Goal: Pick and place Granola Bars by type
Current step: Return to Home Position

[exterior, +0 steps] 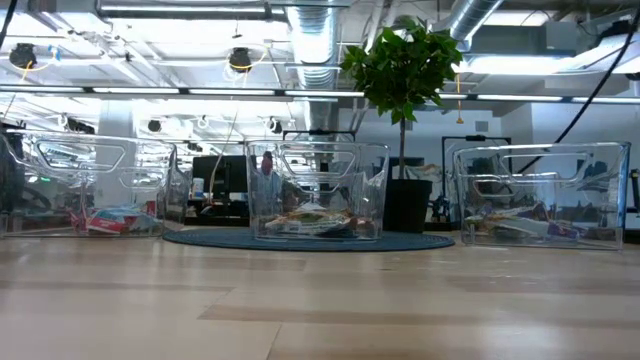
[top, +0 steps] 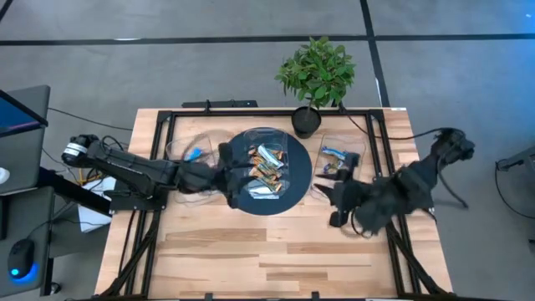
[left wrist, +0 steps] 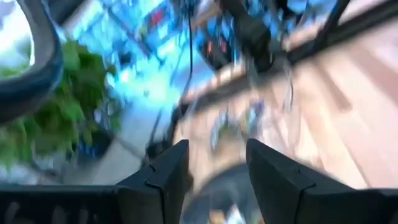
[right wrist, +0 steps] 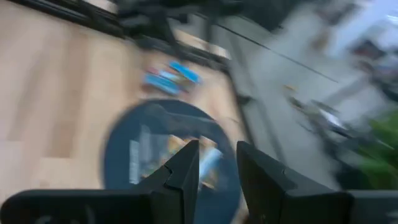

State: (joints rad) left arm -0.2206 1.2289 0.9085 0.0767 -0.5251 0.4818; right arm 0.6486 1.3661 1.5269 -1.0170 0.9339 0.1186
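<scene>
Granola bars in mixed wrappers (top: 267,170) lie in a clear middle tub (exterior: 317,190) that stands on a dark round mat (top: 292,196). A clear left tub (top: 185,153) holds blue bars (top: 194,154). A clear right tub (top: 338,159) holds a few bars (top: 334,155). My left gripper (top: 234,180) hangs over the middle tub's left side, open, with nothing between its fingers (left wrist: 217,155). My right gripper (top: 330,196) hangs near the right tub's near side, raised and pointing toward the mat, open and empty (right wrist: 217,155). Neither gripper shows in the low view.
A potted plant (top: 316,79) stands at the table's far edge behind the tubs. A black frame (top: 159,125) runs around the table. The near half of the wooden table (top: 267,251) carries nothing. A monitor and a mouse (top: 17,267) sit off the table's left.
</scene>
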